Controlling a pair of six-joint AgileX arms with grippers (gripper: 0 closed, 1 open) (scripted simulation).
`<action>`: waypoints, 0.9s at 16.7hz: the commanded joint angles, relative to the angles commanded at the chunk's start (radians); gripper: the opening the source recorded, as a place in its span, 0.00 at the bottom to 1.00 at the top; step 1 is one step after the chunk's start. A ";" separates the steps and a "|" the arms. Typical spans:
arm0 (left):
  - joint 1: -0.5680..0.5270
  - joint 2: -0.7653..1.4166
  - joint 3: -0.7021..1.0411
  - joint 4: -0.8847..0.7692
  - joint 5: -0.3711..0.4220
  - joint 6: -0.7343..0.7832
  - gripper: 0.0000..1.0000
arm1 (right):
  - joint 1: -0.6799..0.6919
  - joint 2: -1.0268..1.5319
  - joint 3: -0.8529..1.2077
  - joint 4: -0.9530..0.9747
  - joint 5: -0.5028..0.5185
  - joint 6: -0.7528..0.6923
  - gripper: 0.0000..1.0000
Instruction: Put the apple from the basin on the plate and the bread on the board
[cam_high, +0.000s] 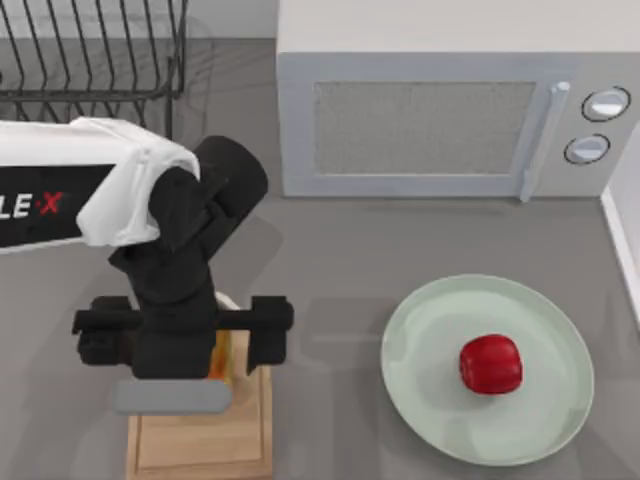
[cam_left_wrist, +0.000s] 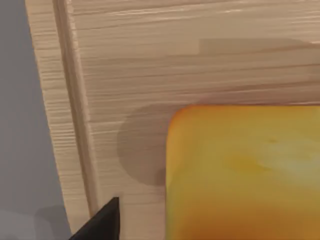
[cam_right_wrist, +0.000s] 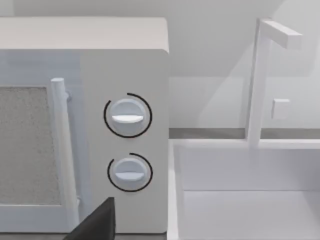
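Note:
The red apple (cam_high: 491, 364) lies on the pale green plate (cam_high: 545, 425) at the right front of the table. My left gripper (cam_high: 190, 362) hangs over the far end of the wooden board (cam_high: 200, 440). The bread (cam_high: 222, 355) peeks out orange beside it. In the left wrist view the bread (cam_left_wrist: 245, 170) rests on the board (cam_left_wrist: 175, 60), and one dark fingertip (cam_left_wrist: 102, 222) stands apart from its side, so the gripper is open. My right arm is parked, its open fingertip (cam_right_wrist: 97, 222) facing the white basin (cam_right_wrist: 250, 200).
A white microwave (cam_high: 430, 100) stands at the back, with its knobs (cam_right_wrist: 127, 117) close in the right wrist view. A black wire rack (cam_high: 90, 60) is at the back left. The basin's rim (cam_high: 622, 230) runs along the right edge.

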 joint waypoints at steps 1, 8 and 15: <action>0.003 -0.009 -0.003 0.004 0.000 -0.009 1.00 | 0.000 0.000 0.000 0.000 0.000 0.000 1.00; 0.085 -0.269 -0.141 0.131 -0.006 -0.334 1.00 | 0.000 0.000 0.000 0.000 0.000 0.000 1.00; 0.240 -0.745 -0.456 0.349 0.002 -1.138 1.00 | 0.000 0.000 0.000 0.000 0.000 0.000 1.00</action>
